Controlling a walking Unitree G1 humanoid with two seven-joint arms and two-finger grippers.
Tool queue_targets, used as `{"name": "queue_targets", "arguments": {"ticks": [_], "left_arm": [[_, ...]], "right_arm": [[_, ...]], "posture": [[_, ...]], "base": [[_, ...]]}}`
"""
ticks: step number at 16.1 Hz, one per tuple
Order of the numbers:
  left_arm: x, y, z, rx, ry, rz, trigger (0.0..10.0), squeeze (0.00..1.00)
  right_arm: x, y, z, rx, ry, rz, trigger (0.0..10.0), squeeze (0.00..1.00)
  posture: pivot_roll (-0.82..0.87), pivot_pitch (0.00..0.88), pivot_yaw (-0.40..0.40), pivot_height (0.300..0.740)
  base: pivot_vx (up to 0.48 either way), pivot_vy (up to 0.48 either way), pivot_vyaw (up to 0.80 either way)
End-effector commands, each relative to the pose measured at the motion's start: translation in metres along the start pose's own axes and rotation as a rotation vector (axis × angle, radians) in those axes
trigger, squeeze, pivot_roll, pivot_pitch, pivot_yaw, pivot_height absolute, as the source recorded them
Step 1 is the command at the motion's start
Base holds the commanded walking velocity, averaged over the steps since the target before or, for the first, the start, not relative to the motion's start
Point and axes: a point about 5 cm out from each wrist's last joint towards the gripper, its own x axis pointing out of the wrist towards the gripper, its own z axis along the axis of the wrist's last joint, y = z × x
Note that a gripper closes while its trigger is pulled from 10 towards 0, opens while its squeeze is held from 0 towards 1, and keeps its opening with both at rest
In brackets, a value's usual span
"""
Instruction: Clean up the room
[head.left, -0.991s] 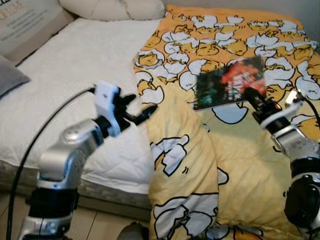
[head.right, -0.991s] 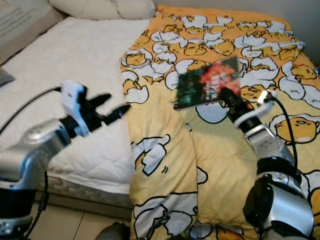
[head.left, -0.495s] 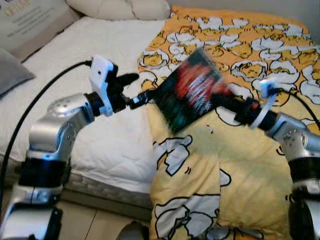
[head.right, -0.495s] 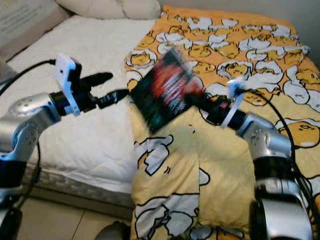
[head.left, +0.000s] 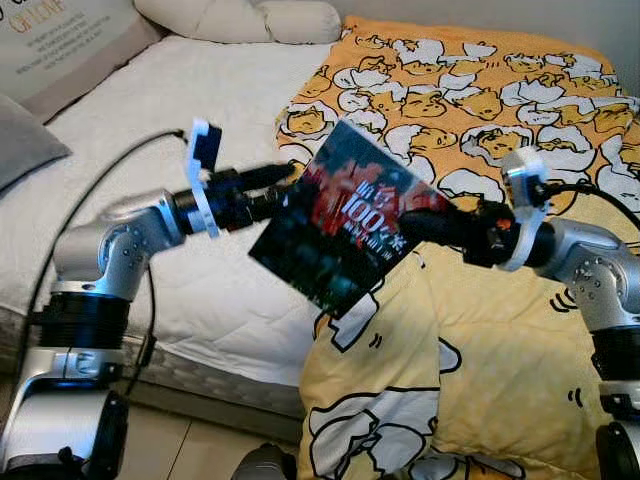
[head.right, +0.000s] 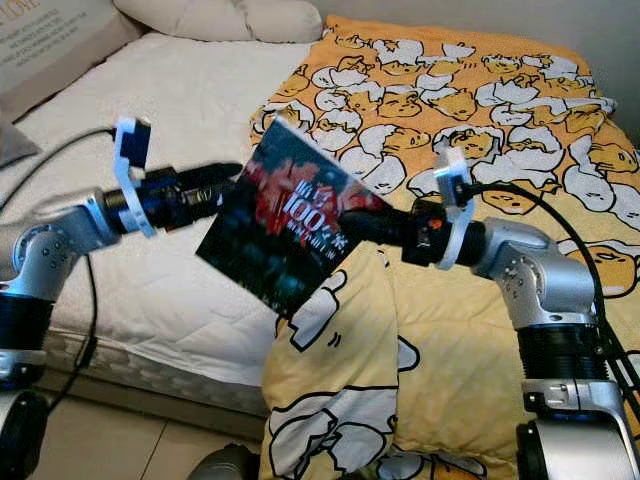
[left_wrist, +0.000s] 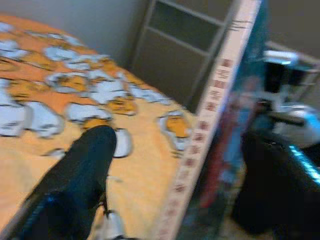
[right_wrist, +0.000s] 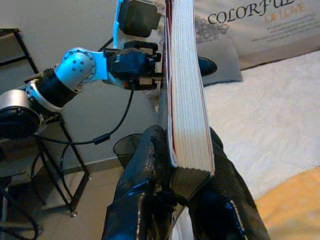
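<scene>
Between the two grippers the book (head.left: 340, 232) fills the gap over the bed edge, blocking any straight pass across. The white mattress (head.left: 180, 120) behind the left gripper (head.left: 275, 192) lies open; the spread duvet (head.left: 440, 330) lies well below the right gripper (head.left: 415, 225)

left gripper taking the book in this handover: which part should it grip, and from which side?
Probably the free edge of the book nearest the left gripper, coming in from the robot's left with a finger on each cover. The book is held up tilted above the duck-print blanket; the right gripper clamps the opposite edge, so that end is taken.
</scene>
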Motion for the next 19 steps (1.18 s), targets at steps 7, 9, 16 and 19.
{"name": "queue_targets", "arguments": {"ticks": [7,9,16,19], "left_arm": [[0.008,-0.01,-0.014,0.005,0.064,-0.099,0.0,0.0],[0.006,-0.009,-0.015,0.013,0.063,-0.089,0.0,0.0],[0.003,-0.011,-0.022,0.006,0.094,-0.097,0.0,0.0],[0.006,-0.014,-0.024,0.025,0.07,-0.083,0.0,0.0]], "right_arm": [[0.002,0.004,0.007,-0.026,-0.014,0.014,0.0,0.0],[0.002,0.004,0.006,-0.022,-0.012,0.014,0.0,0.0],[0.003,0.005,0.005,-0.007,-0.003,0.025,0.0,0.0],[0.003,0.003,0.003,-0.017,0.005,-0.02,10.0,0.0]], "posture": [[0.0,0.0,0.029,0.74],[0.0,0.0,0.029,0.74],[0.0,0.0,0.03,0.74],[0.0,0.0,0.032,0.74]], "base": [[0.0,0.0,0.0],[0.0,0.0,0.0],[0.0,0.0,0.0],[0.0,0.0,0.0]]}}
